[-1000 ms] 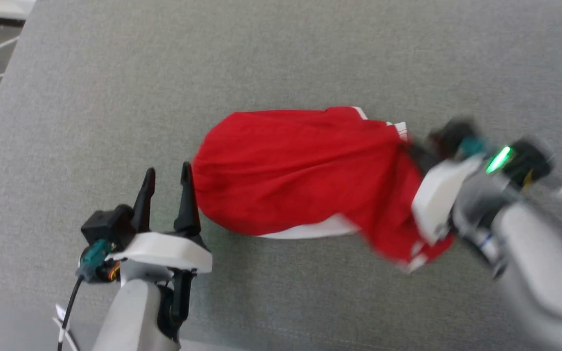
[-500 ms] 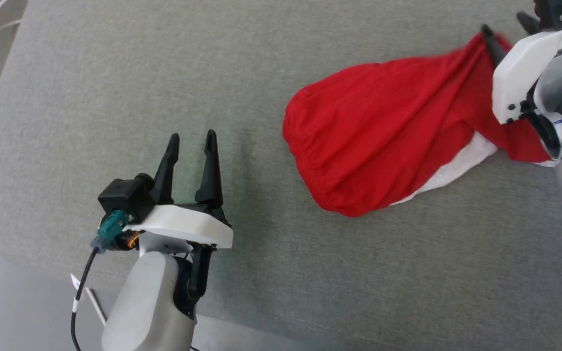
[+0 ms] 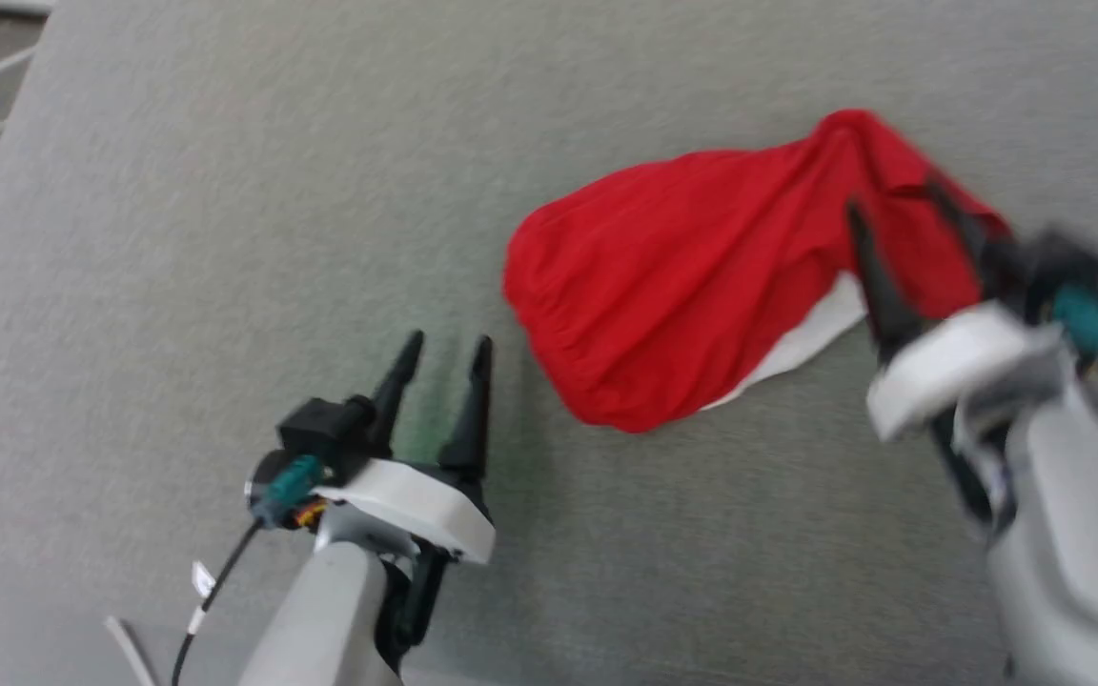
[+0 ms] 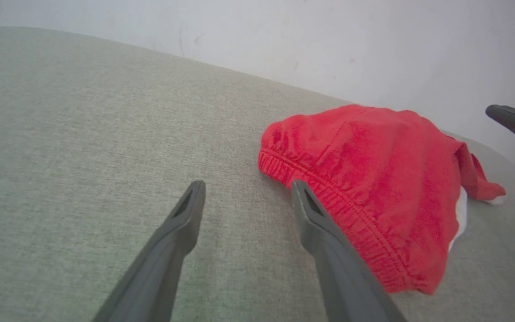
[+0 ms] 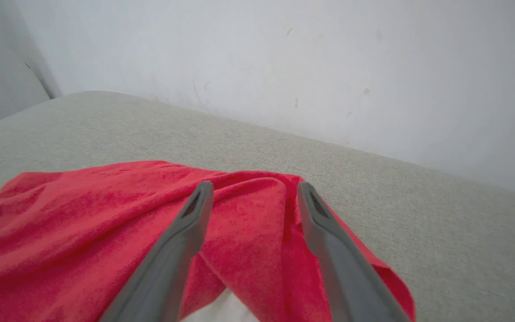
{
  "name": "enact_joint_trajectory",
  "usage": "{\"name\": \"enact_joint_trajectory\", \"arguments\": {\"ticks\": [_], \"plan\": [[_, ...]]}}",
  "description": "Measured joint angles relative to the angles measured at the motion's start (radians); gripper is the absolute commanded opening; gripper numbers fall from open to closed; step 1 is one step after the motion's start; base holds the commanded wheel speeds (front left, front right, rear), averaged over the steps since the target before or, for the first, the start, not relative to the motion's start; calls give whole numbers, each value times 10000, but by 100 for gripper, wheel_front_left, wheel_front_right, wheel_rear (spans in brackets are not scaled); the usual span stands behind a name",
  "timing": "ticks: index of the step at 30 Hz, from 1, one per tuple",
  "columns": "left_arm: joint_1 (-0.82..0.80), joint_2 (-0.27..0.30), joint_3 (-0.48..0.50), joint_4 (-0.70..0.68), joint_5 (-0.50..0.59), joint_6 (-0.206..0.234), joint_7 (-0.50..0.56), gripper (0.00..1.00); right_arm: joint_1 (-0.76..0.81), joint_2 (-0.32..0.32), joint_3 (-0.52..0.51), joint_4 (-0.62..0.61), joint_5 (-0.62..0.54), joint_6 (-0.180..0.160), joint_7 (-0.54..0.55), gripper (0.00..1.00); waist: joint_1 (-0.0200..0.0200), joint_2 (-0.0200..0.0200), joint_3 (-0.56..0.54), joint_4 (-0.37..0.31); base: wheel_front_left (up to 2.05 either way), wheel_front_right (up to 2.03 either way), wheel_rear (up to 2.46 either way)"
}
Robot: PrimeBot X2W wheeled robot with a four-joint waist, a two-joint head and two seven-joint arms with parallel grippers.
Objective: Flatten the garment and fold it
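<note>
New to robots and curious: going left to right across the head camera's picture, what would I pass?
The left gripper, two long dark fingers → bright red soft jersey shorts → the right gripper, fingers spread over the shorts' right end.

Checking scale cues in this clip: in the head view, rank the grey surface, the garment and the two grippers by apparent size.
1. grey surface
2. garment
3. left gripper and right gripper: dark fingers look about alike; the right one is blurred, so I leave them unranked.
</note>
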Motion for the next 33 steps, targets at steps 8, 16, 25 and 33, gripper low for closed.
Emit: {"name": "enact_joint_trajectory", "arguments": {"ticks": [8,16,25,33], "plan": [[38,-13,-324,851,-284,-38,965,100,2786,917,-441,-2134,-295,0,19,100,-1,0,-713,-1050,0,0,0],[-7,-31,-67,1453,-878,485,2226,100,3846,1266,-583,-2949,-453,0,90,100,-1,0,-1145,-1905,0,0,0],[-66,-40,6,951,-1480,454,2435,100,4119,1294,-621,-3164,-316,0,180,100,1,0,-1393,-2371,0,0,0],[-61,19,-61,909,-1572,464,3016,89,4126,1300,-489,-3193,-180,0,259,100,2,0,-1382,-2461,0,0,0]]}}
